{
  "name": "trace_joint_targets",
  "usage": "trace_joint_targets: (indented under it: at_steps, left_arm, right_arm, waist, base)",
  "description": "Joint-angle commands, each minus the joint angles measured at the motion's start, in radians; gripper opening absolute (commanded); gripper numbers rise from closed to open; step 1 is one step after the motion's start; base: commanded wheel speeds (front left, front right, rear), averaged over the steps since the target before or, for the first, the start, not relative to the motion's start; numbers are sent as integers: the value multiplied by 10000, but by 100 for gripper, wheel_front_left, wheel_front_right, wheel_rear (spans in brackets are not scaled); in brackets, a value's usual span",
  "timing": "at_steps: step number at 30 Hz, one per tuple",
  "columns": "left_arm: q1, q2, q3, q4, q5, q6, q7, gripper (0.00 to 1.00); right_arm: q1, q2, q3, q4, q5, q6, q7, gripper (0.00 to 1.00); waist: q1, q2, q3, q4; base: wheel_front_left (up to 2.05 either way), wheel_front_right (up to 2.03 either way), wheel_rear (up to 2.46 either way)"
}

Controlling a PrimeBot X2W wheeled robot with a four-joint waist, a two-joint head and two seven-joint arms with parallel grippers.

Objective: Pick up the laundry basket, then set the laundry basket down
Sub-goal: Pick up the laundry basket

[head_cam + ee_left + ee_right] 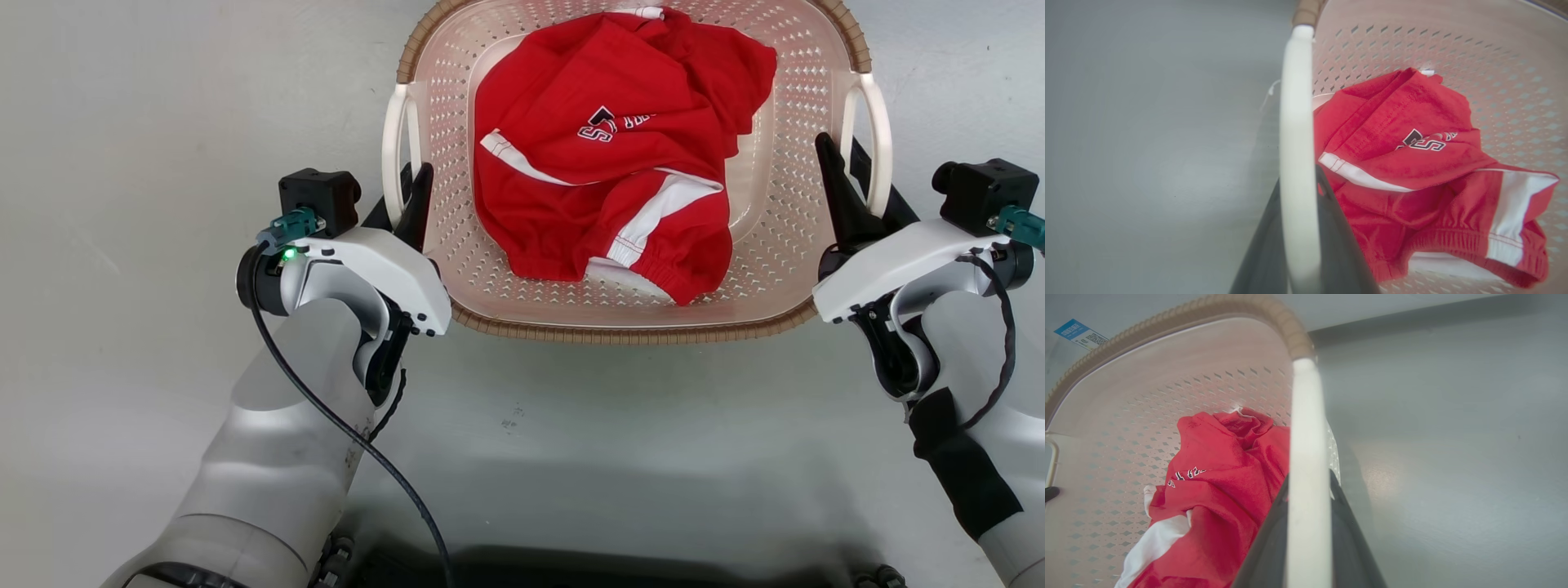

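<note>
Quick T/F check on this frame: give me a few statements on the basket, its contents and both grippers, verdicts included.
1. A red garment lies inside the laundry basket. True.
2. The left gripper has its fingers on either side of the left handle. True.
3. The right gripper hangs clear of the basket. False: its fingers close on the right handle.
4. The rim is blue. False: it is brown, woven-look.
</note>
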Motion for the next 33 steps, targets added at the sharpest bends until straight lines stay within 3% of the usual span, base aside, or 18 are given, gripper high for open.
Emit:
trace_joint_targets:
  at_steps: [1, 15, 33]
  left_arm:
    - [66, 433, 78, 29, -48, -16, -1, 0]
    - [-20, 432, -170, 370, -172, -16, -1, 0]
    - [216, 458, -759, 1273, -789, -17, 25, 0]
  right_arm:
    - [217, -156, 172, 55, -77, 62, -59, 0]
    - [84, -158, 242, 579, -150, 62, -59, 0]
    - [-464, 127, 1074, 2490, 422, 62, -59, 0]
  waist:
    - [0, 0, 4, 3]
    - [0, 0, -102, 9]
    - [0, 0, -859, -177]
  base:
    - [0, 0, 0]
    - [0, 0, 0]
    - [0, 0, 0]
